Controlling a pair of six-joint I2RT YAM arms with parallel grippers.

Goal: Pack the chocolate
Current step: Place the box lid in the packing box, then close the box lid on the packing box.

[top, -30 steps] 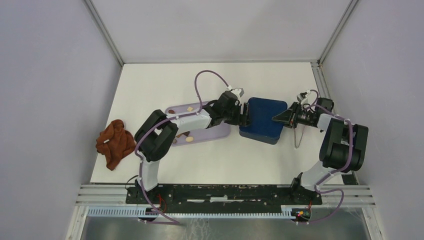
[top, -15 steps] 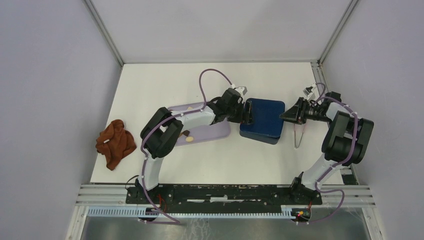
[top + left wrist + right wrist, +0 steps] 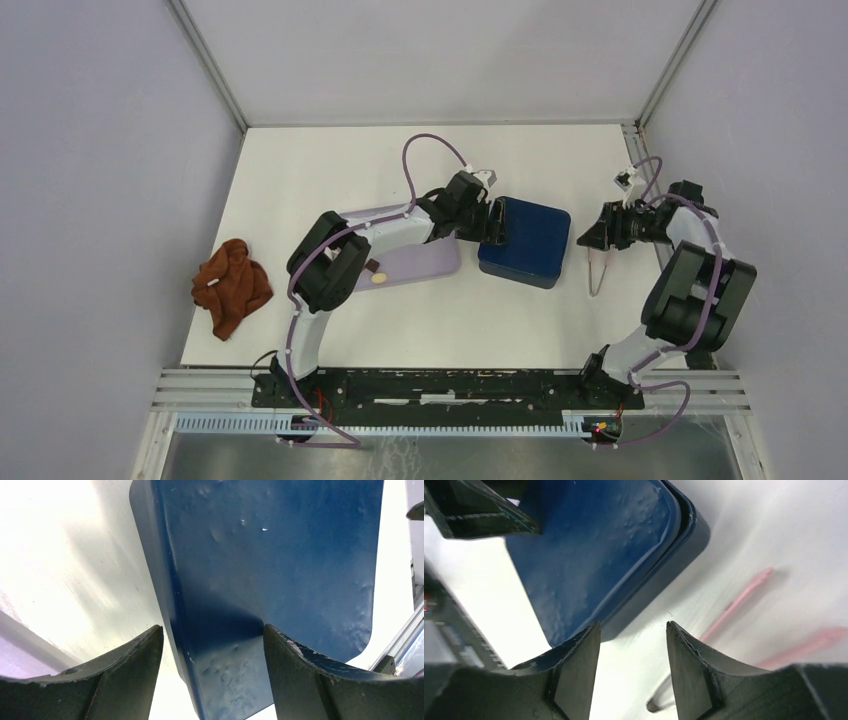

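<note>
Now the chocolate [image 3: 379, 280] I can see is two small pieces, one dark brown and one cream, lying side by side on the near left part of the lilac tray [image 3: 425, 262], tight against the left arm's elbow. A second ago more pieces showed at the tray's far edge; the arm has swung over them and hides them now. Just right of the tray sits the blue box [image 3: 530, 240], its lid on. My left pincer [image 3: 495, 224] is spread wide astride the box's left edge, one finger outside the wall and one over the lid, and I see no clamp on it. My right pincer [image 3: 590, 238] was at the box's right edge a second ago; it has since pulled back clear of it, jaws parted wider and holding nothing, above the pink tongs [image 3: 597, 272] lying on the worktop [image 3: 300, 180]. The brown cloth [image 3: 232, 287] is crumpled at the far left, where it was.
</note>
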